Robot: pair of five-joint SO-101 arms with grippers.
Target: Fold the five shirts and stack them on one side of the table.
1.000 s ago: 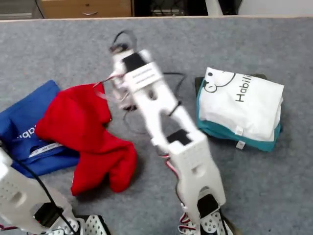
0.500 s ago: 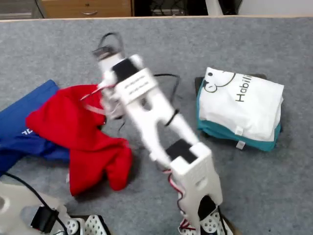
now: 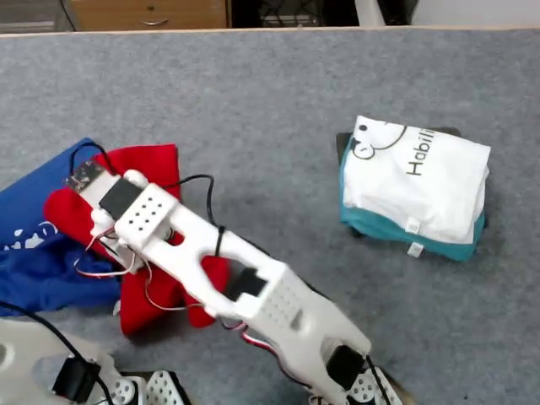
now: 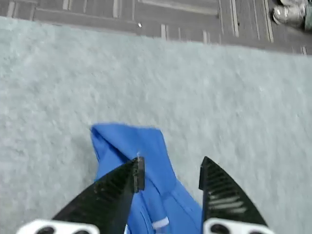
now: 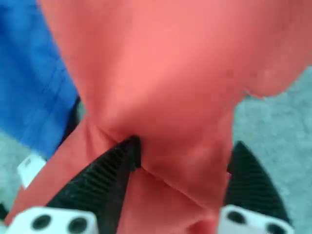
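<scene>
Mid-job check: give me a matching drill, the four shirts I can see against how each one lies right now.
Things:
1. red shirt
2. blue shirt
3. white shirt
4. teal shirt

States:
A. folded, lying on top of the teal one
B. crumpled, with the right arm across it
C. folded, beneath the white one
D. unfolded, partly under the red one

Pairs: 1-B; 2-D; 3-A; 4-C

Four shirts counted: one red shirt (image 3: 156,164) and one blue shirt (image 3: 38,274) loose left of the stack (image 3: 405,221), one white shirt (image 3: 422,186) and one teal shirt (image 3: 384,226) in it.
</scene>
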